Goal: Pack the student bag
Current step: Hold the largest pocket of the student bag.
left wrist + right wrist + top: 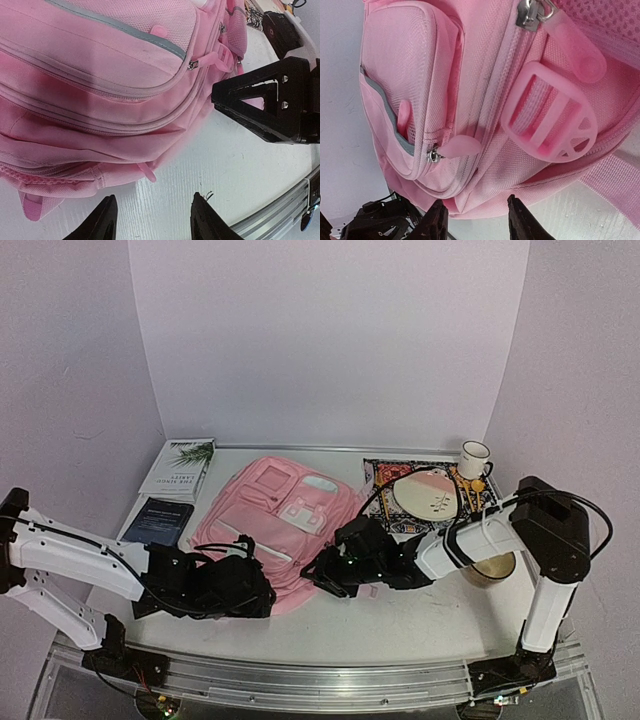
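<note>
Both open, empty: left hand (152, 215), right hand (476, 216); student bag (280, 525) on white table (400, 618); lilac walls (320, 340).

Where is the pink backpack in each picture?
Top view: student bag lies in the middle of the table.
Left wrist: fills the upper left.
Right wrist: fills most of the picture.
Shared landmark: grey pocket stripe, in both wrist views.

student bag (275, 520): middle of table (420, 615) | book (178, 468) behind notebook (158, 521): left of bag | plate (425, 496): right, on mat (378, 472) | mug (474, 458): behind plate, maybe on mat
</note>
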### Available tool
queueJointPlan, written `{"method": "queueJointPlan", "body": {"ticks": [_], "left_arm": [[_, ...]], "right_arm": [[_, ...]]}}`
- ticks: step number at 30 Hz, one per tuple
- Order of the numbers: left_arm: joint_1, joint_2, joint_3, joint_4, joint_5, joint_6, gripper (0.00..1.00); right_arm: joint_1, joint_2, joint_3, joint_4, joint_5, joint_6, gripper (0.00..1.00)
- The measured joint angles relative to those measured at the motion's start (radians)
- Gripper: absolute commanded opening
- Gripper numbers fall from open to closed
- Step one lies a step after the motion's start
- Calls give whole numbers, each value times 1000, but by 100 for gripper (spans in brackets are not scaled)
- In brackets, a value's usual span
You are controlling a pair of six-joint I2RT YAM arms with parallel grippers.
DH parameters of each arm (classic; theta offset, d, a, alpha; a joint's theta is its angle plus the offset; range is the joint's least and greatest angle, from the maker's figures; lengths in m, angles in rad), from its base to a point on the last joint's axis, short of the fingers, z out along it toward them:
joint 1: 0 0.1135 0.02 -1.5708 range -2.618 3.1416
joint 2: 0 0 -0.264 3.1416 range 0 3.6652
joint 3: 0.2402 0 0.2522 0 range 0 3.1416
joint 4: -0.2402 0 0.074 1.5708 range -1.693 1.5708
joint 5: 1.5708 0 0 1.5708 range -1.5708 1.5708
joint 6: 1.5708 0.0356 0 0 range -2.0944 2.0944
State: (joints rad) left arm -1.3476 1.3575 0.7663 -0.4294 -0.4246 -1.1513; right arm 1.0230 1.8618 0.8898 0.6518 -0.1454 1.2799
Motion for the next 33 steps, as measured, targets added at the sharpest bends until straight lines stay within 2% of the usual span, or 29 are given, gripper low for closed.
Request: {"method": "queueJointPlan", "body": {"ticks": [7,16,22,27,33], "left_arm": [[0,31,22,-9,-15,-2,50],[0,81,50,-9,-16,-1,49],[0,84,50,-9,-16,-1,49],[0,84,50,-9,-17,-2,48],[0,84,50,-9,-25,-6,48]], "right_arm": [[17,7,9,15,-5,32,46],[21,92,52,65,-7,73,48],[21,140,75,116,-4,120,49],[21,151,71,150,-2,181,54],[24,151,69,147,28,209,54]]}}
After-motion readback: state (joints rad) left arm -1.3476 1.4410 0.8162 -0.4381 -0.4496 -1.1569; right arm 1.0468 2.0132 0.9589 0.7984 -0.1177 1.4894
